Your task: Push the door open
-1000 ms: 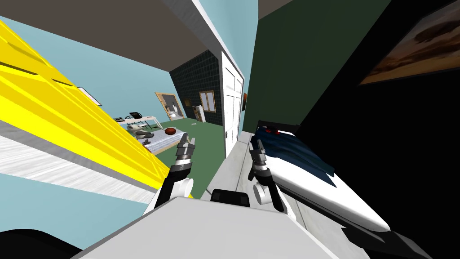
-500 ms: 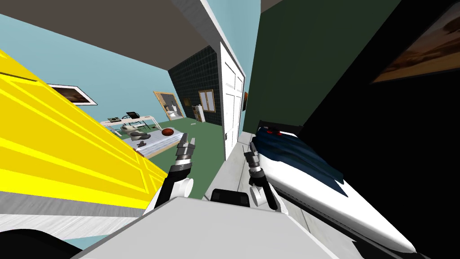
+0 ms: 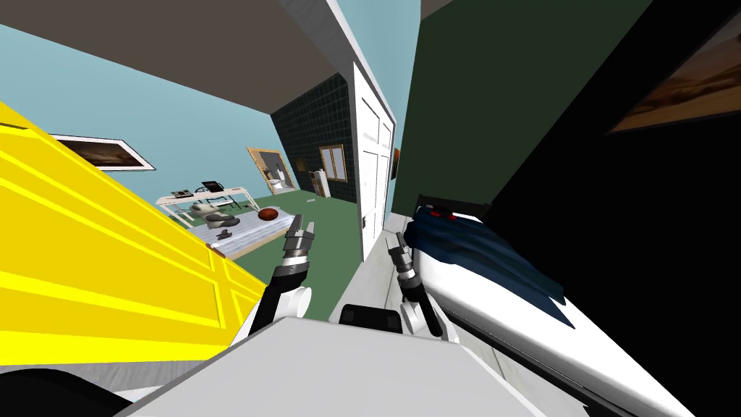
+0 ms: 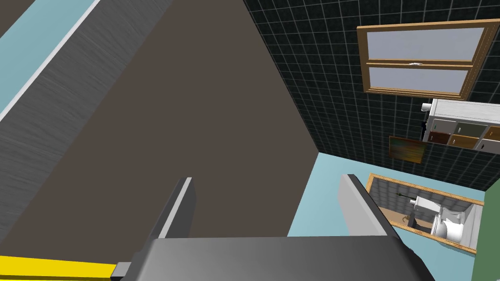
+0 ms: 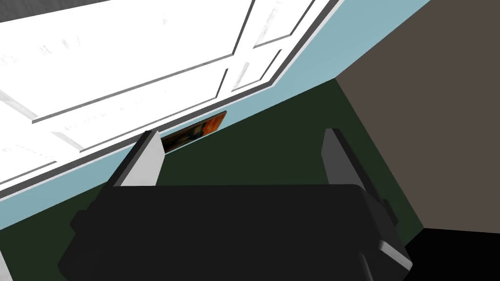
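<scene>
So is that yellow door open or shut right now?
Open. The yellow door stands angled off to the left, and the green floor of the room beyond shows past its edge.

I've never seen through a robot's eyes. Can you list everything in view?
yellow door: one, yellow, close on the left
white door: one, white, ahead in the middle
bed: one, white, on the right
blanket: one, dark blue, on the bed
mattress: one, pale, in the far room
ball: one, reddish brown, on the mattress
desk: one, white, behind the mattress
window: one, wood-framed, far room
left gripper: one, grey, open, by the yellow door
right gripper: one, grey, open, near the white door
</scene>
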{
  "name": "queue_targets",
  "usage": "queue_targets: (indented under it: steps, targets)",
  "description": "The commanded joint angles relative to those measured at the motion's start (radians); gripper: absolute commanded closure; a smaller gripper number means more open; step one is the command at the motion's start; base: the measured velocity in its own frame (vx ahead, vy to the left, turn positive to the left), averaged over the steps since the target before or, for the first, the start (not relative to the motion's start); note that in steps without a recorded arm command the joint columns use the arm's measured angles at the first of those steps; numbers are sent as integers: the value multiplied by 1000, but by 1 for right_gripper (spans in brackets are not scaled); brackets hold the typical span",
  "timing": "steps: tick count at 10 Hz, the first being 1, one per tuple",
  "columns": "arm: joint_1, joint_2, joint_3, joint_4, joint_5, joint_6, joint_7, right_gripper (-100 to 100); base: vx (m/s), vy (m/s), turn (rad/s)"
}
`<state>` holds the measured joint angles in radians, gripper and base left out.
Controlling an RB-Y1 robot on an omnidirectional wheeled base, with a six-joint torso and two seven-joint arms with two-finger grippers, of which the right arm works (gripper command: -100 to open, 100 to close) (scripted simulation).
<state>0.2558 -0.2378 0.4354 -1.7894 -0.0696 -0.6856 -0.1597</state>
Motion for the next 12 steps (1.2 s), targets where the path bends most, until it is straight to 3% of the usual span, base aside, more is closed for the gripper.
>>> queue_targets:
  steps: [1,3,12]
  targets:
    - [-13,-7,24,32,3,-15,-3,-100,108,-9,0]
    - [-28,-20,51,65,4,-30,-10,-100,101,-8,5]
    - [-134,-109,234,297,14,-133,-59,-100,151,3,4]
